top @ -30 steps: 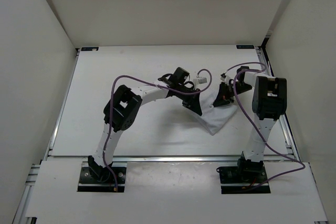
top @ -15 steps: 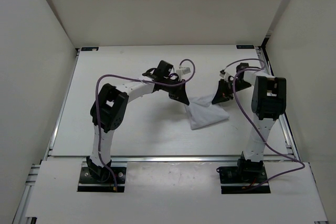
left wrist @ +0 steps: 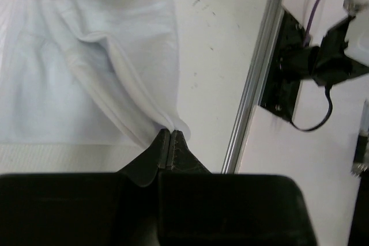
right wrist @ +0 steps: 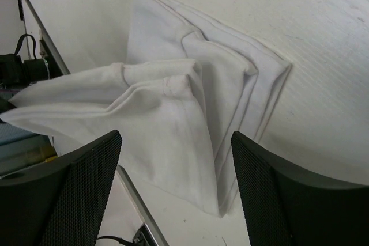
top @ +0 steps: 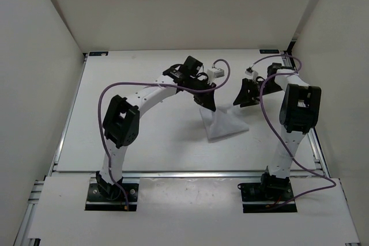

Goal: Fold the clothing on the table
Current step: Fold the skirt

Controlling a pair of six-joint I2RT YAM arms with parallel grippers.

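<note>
so the left gripper (left wrist: 171,142) is clamping right down on a bunched corner of the clothing (top: 225,124), jaws pressed together with only the thin fabric pinched in between, and it's holding that corner up off the surface so the cloth is draping down from the tips in a long soft fold. the rest of the white piece is lying flat on the table (top: 132,136), right of centre, in the stretch between the two arms, and it's looking partly folded already, with a few layered edges stacking up along one side. the right gripper (right wrist: 176,136) is hovering above the far right side of the fabric with its jaws spread wide and nothing caught in them; the cloth is just sitting underneath and the fingers aren't touching it as far as i can tell. from the overhead view the two claws are sitting near each other but apart, the left one directly over the raised point of the cloth. the aluminium rail (left wrist: 253,84) is running along the table edge well away from the pinched corner.
</note>
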